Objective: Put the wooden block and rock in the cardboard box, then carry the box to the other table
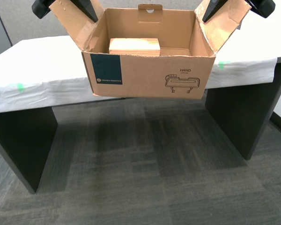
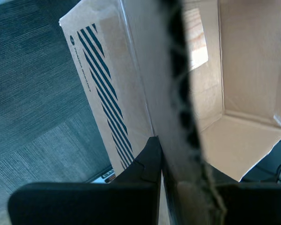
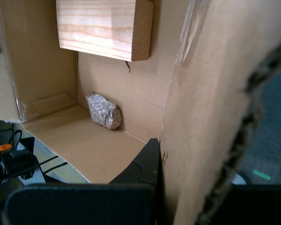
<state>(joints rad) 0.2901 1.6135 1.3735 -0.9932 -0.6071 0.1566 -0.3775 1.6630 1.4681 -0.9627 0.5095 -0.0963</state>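
Observation:
The cardboard box point(image 1: 150, 75) hangs by its two side flaps in front of the white-cloth table point(image 1: 37, 65). Its navy label and printed logo face the exterior camera. The wooden block point(image 1: 134, 46) lies inside, also visible as the wooden block point(image 3: 103, 26) in the first wrist view. The rock point(image 3: 103, 111) sits in a bottom corner of the box and is hidden in the exterior view. My first gripper point(image 3: 161, 154) is shut on one flap point(image 3: 206, 117). My second gripper point(image 2: 161, 150) is shut on the other flap point(image 2: 178, 93), beside the box's striped side point(image 2: 103, 93).
Green tape pieces point(image 1: 19, 86) mark the wrinkled cloth. Dark table legs point(image 1: 18, 145) stand at both sides of the exterior view. Grey carpet point(image 1: 145, 178) lies below the box. A black arm point(image 1: 47, 5) is at each top corner of the exterior view.

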